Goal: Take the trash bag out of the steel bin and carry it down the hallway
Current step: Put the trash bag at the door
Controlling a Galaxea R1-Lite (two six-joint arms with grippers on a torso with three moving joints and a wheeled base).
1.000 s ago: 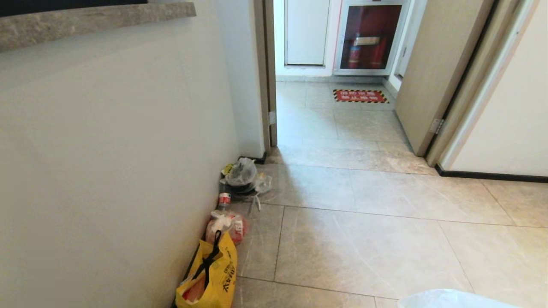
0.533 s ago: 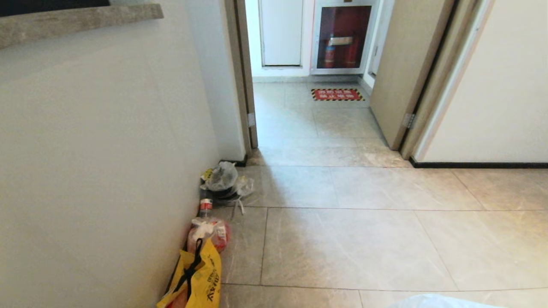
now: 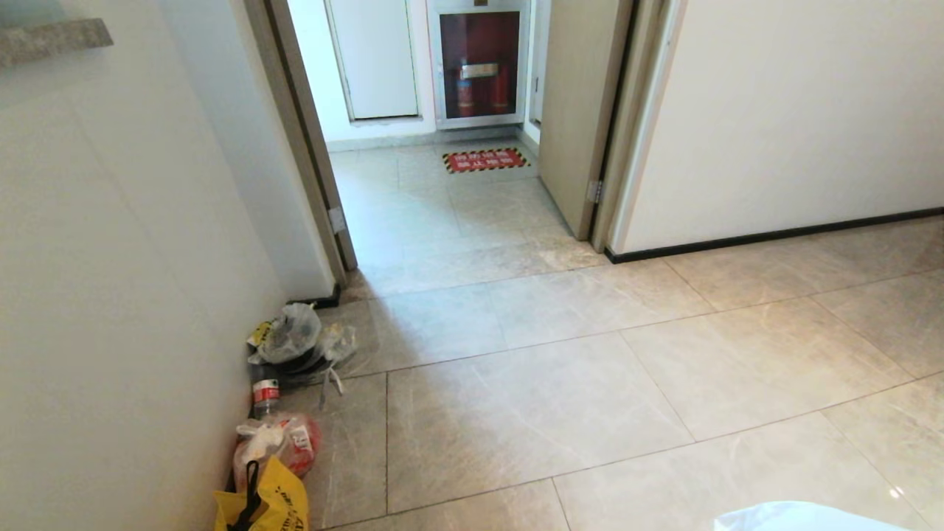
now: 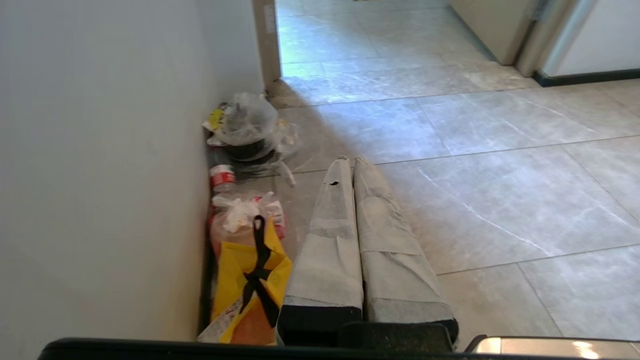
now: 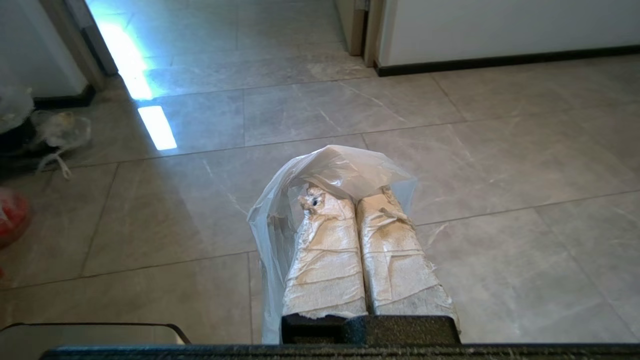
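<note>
A red floor sign and a yellow bag bear writing, too small to read.

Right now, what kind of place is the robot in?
Probably a hallway in a building, not a kitchen or bedroom: shiny tiled floor, an open door, a cabinet with fire extinguishers at the far end, and bags of rubbish along the wall.

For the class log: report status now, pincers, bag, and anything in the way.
Right pincer shut on the trash bag. Left pincer shut, empty. Rubbish bags along left wall; hallway floor ahead open.
</note>
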